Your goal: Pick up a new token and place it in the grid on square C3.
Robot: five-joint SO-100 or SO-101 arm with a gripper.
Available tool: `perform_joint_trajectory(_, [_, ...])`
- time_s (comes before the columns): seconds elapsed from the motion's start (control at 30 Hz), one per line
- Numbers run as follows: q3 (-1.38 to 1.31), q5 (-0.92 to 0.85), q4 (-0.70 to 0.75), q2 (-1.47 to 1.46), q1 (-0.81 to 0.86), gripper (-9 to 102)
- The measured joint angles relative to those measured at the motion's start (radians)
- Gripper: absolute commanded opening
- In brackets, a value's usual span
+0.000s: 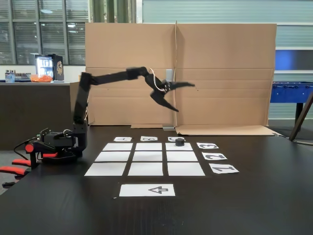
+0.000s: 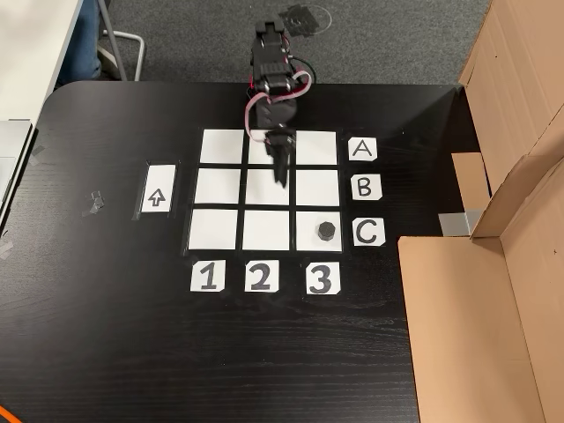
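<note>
The token sits on square C3, the grid's corner cell beside the C and 3 labels, toward that cell's side nearest the C label. In the side-on fixed view the token stands in the far right cell. The arm reaches out high above the tabletop, its fingers spread wide apart and empty, well above the grid. An arrow sheet lies near the grid's near edge.
</note>
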Motion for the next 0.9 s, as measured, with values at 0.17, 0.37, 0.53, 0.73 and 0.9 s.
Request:
perform_joint_trajectory(0.17, [0.137,-0.06,-0.064,0.181,0.114,55])
perform_joint_trajectory(0.37, [0.268,-0.107,-0.152,0.38,0.27,55])
perform_joint_trajectory(0.53, [0.379,-0.138,-0.202,0.492,0.371,55])
perform_joint_trajectory(0.73, [0.535,-0.15,-0.239,0.644,0.523,55])
perform_joint_trajectory(0.9, [0.601,-0.15,-0.242,0.744,0.657,55])
